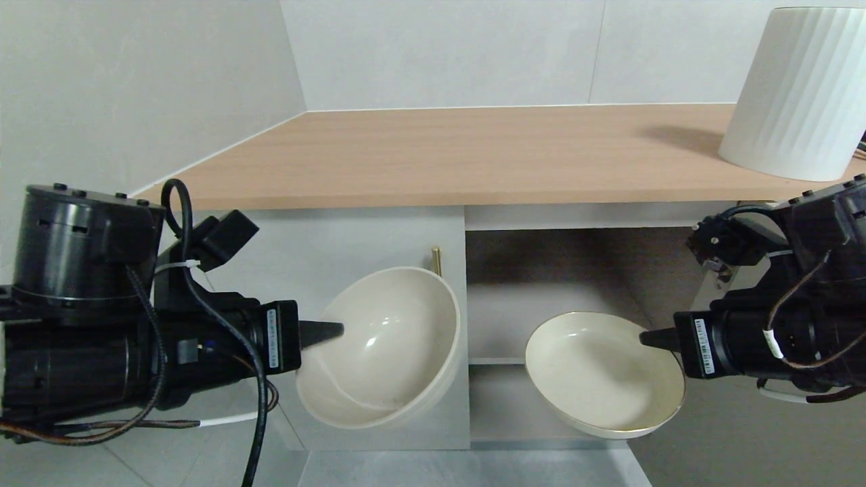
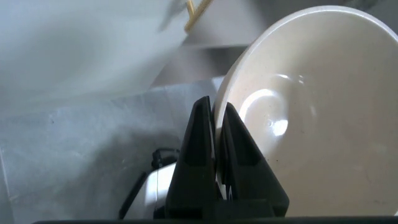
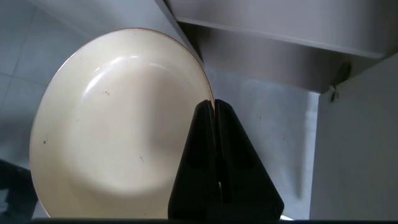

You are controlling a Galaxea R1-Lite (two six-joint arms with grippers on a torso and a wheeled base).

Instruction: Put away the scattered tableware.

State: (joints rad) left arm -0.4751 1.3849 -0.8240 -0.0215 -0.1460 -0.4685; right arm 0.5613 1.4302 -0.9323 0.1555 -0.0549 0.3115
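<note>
Now you're mid-carry, with both dishes lifted and neither stowed yet. Ahead of both grippers stands the cabinet (image 1: 379,237), and its open shelf (image 1: 500,314) lies just beyond your right gripper (image 1: 646,336). Your left gripper (image 1: 335,331) is clamped on the rim of the tilted deep bowl (image 1: 385,345), facing the closed door. The right one pinches the rim of the shallow plate (image 1: 599,372). Next, likely, ease the plate forward onto that shelf, level it and let go. The bowl must then swing across to the opening.

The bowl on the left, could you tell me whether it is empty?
Empty: the bowl is tilted toward the head camera, and its whole inside shows bare.
</note>
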